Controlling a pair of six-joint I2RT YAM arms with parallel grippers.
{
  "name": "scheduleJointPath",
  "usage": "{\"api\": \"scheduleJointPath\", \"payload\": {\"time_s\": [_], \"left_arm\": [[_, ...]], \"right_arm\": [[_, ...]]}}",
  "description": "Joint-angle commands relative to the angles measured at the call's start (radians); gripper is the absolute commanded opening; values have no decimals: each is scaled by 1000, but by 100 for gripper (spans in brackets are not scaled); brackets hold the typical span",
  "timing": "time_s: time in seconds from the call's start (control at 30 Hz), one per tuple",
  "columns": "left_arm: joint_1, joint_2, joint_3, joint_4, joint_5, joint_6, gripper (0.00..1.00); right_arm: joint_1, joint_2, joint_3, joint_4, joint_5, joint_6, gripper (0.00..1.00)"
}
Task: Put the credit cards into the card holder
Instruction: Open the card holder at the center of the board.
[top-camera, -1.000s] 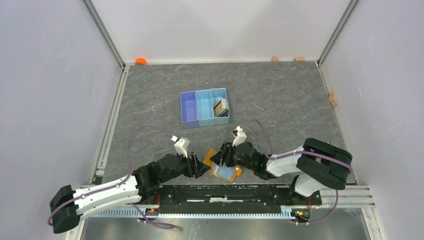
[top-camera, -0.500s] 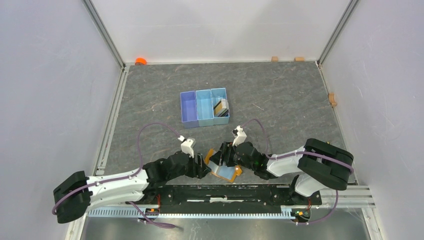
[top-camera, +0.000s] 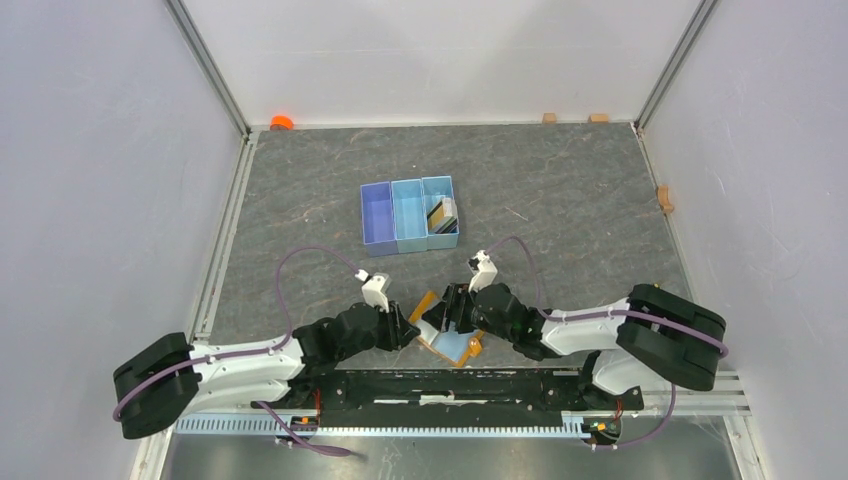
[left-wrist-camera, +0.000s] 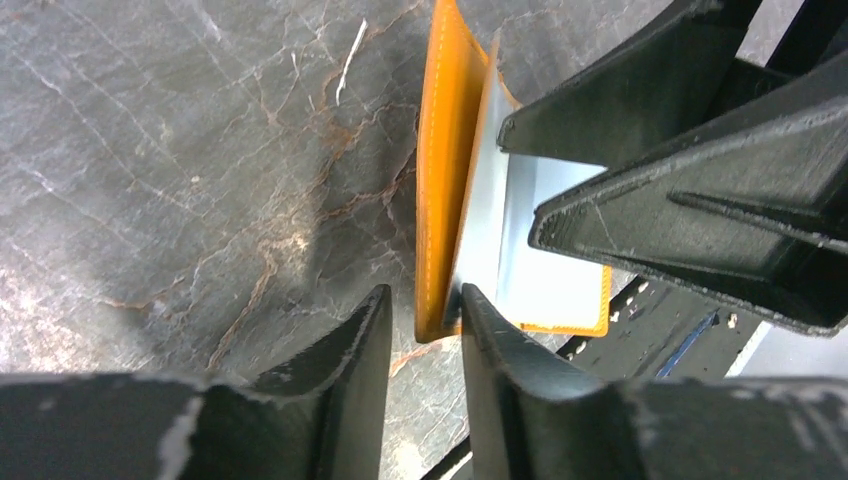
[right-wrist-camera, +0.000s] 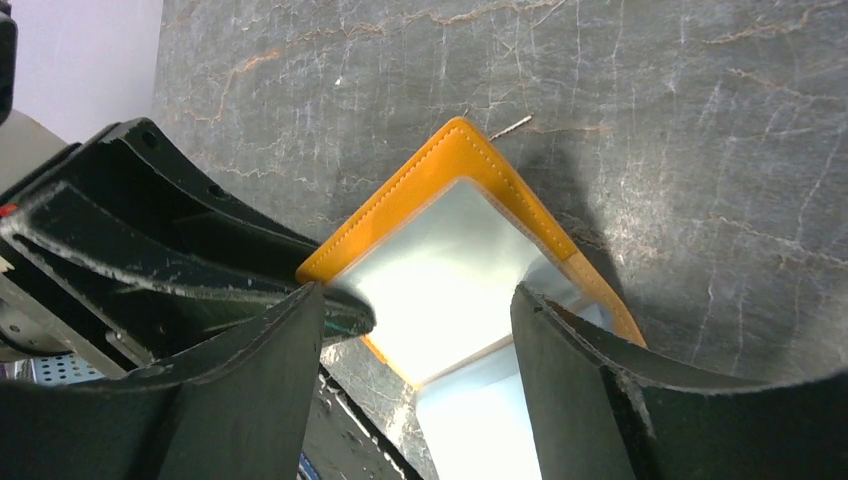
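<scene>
Since a second ago my left arm has pushed forward, and its left tool (left-wrist-camera: 425, 291) has come up against the card holder (left-wrist-camera: 440, 180), which has stayed at the near edge of the desk (top-camera: 560, 200), between the two arms. The holder lies open. Its orange flap is raised on edge, and the pale blue-grey panel is flat beside it.

From the left wrist I see the two fingers (left-wrist-camera: 340, 370) drawn close, one on each side of the flap's lower corner. The inner finger lies against the pale lining. A thin strip of desk seems to show between the outer finger and the leather, so I cannot tell whether the flap is truly pinched.

The right tool (right-wrist-camera: 418, 292) has its fingers spread wide over the holder's pale inner panel and grips nothing. Whether the tips touch the panel I cannot make out.

Further back, well apart from the holder, the credit cards (top-camera: 440, 213) sit in the right-hand compartment of a blue three-part tray (top-camera: 378, 215). A black one and a gold one show.
</scene>
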Motion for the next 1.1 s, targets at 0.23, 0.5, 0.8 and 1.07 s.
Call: {"api": "scheduleJointPath", "payload": {"time_s": [0.23,0.5,0.8,1.07], "left_arm": [[6,58,-35,191,-49,-54,15],[7,46,-66,210,-88,-86,2],[7,-5,-97,192,-115,-112,2],[8,-79,-115,97,-200,-195,2]], "right_arm": [[70,-144,-93,-91,98,24,73],[144,-289,-157,-268,181,79,73],[215,-403,-236,-370,240,170,73],[282,-434,-187,-381,180,136,69]]}}
